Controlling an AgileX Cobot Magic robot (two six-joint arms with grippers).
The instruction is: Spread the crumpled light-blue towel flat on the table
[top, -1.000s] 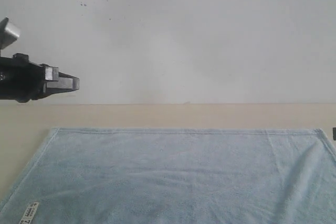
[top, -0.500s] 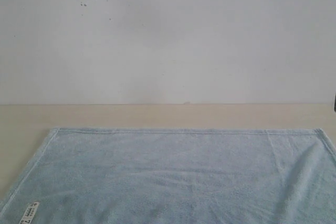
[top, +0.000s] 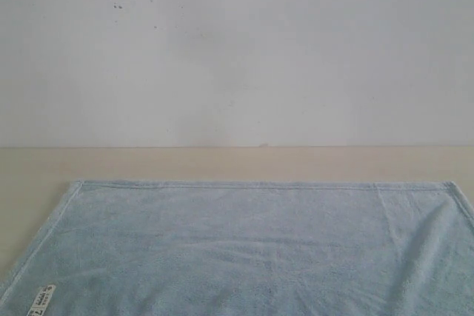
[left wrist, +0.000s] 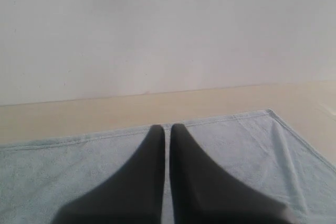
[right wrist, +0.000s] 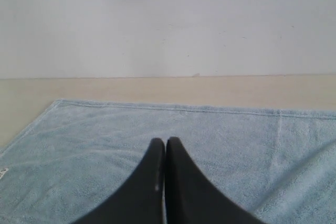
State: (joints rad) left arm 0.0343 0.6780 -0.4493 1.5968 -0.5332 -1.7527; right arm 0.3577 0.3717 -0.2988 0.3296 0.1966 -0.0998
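Observation:
The light-blue towel [top: 252,246] lies spread out flat on the beige table [top: 222,162], its far hem straight and its white label [top: 42,299] near the front left corner. Neither gripper shows in the exterior view. In the left wrist view my left gripper [left wrist: 167,128] hangs shut and empty well back from the towel's far hem. In the right wrist view my right gripper [right wrist: 166,141] is shut, holding nothing, back from the middle of the towel [right wrist: 105,150].
A plain white wall [top: 237,49] rises behind the table's far edge. A strip of bare table runs between the towel's far hem and the wall, and more bare table [top: 26,197] lies left of the towel.
The left arm, seen at the left edge a second ago, has pulled out of the exterior view. The dark bit at the right edge has gone too. The towel has not moved.

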